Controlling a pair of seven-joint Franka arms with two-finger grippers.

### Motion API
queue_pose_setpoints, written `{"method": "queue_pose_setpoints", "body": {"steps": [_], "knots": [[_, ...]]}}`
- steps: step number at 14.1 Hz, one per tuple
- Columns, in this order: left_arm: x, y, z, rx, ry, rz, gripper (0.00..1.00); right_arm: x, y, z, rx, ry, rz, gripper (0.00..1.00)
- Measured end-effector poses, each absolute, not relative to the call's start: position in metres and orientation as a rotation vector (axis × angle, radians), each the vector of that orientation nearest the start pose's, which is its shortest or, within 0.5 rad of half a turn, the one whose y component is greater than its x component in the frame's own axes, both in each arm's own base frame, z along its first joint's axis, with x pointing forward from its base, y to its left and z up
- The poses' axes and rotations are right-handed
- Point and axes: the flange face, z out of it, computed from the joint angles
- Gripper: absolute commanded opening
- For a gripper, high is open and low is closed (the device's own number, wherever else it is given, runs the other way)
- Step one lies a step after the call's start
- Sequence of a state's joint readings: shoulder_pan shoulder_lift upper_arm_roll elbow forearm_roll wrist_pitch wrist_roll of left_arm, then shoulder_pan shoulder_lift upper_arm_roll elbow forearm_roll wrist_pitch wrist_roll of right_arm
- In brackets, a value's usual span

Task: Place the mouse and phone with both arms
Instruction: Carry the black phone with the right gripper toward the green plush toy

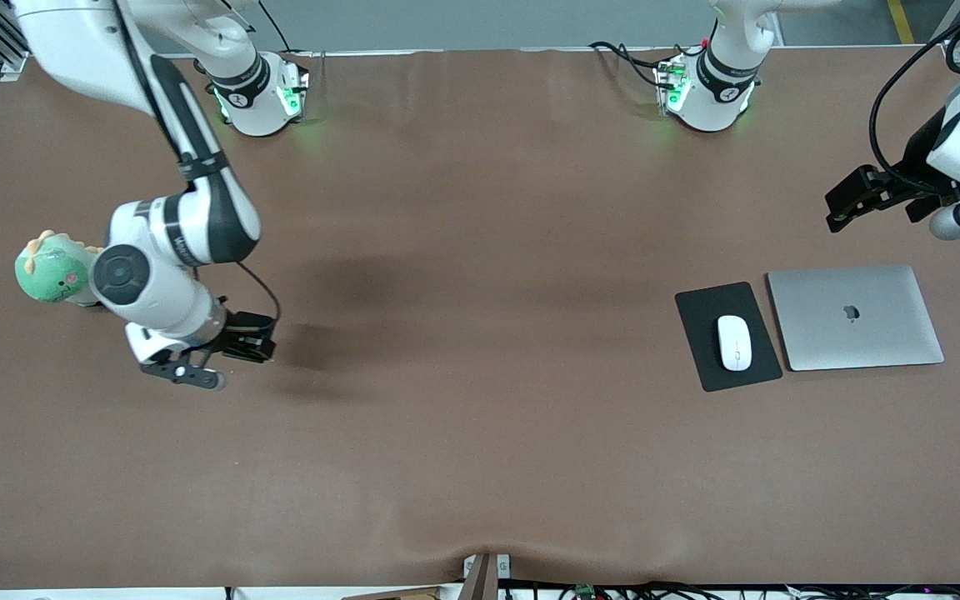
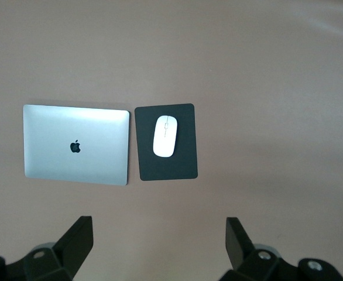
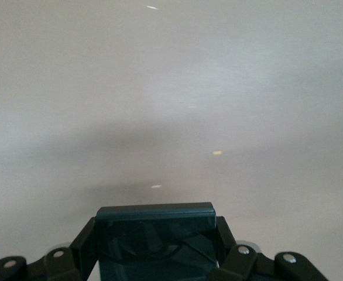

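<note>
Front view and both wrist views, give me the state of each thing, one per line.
Small white oval mouse: resting on black mouse pad.
Silver laptop: lid closed.
Flat black phone: held in right gripper.
Left gripper: open, empty.
Green plush toy: on table.

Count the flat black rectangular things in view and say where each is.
2. The mouse pad lies beside the laptop, under the mouse. The phone is clamped in the right gripper, above the table.
</note>
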State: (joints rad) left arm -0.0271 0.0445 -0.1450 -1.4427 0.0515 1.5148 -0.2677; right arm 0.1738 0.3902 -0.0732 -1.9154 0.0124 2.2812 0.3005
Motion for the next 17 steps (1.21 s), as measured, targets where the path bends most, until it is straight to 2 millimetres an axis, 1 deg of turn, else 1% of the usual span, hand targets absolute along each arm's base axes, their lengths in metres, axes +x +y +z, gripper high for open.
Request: {"method": "queue_pose_setpoints", "body": {"steps": [3,4,6,8,9,11,13,15,17], "knots": [[0.556,-0.087,0.655,-3.099,-0.158,-0.055,1.0,0.611,-0.007,0.274,-3.156,0.194,0.094,0.0],[0.555,-0.087,0.654,-3.098,-0.158,-0.045,1.0,0.607,-0.025,0.27,-3.155,0.166,0.109,0.0],[0.553,-0.087,0.656,-3.095,-0.158,-0.032,1.0,0.601,-0.051,0.263,-3.151,0.118,0.126,0.0],[0.549,-0.087,0.661,-3.095,-0.154,-0.04,1.0,0.593,-0.08,0.252,-3.153,0.047,0.083,0.0],[0.548,-0.087,0.663,-3.095,-0.152,-0.044,1.0,0.587,-0.094,0.243,-3.157,0.033,0.048,0.0],[0.547,-0.087,0.663,-3.095,-0.152,-0.045,1.0,0.573,-0.112,0.221,-3.164,0.043,-0.005,0.0],[0.547,-0.087,0.663,-3.095,-0.152,-0.043,1.0,0.563,-0.127,0.204,-3.163,0.052,0.013,0.0],[0.547,-0.087,0.663,-3.095,-0.152,-0.042,1.0,0.555,-0.147,0.194,-3.16,0.052,0.036,0.0],[0.547,-0.087,0.663,-3.095,-0.152,-0.042,1.0,0.55,-0.16,0.188,-3.158,0.068,0.051,0.0]]}}
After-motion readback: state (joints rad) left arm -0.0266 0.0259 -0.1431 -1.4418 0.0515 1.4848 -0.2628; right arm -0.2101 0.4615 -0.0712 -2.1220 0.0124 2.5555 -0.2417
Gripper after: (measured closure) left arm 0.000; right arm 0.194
